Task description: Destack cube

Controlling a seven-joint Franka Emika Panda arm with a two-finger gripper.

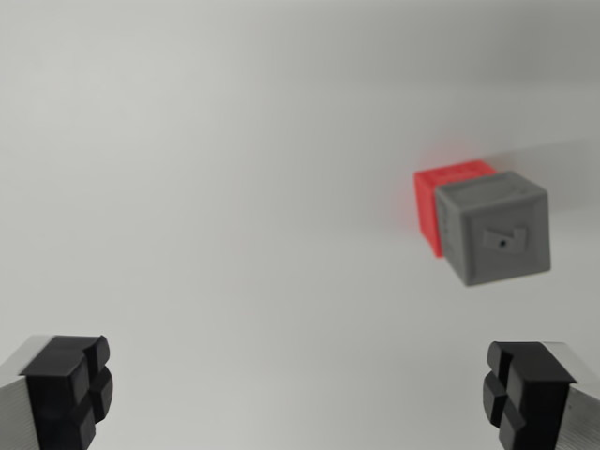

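A grey cube [494,230] sits stacked on a red cube [439,195], of which only an edge and part of a side show behind it, toward the wrist view's right. Both rest on a plain white surface. My gripper [298,394] is open, well apart from the stack; its black fingertips [67,386] and the other pad [525,389] show in the bottom corners with nothing between them. The stack lies above and just inside the right finger in the picture.
The white surface [206,187] fills the rest of the view, with no other objects seen.
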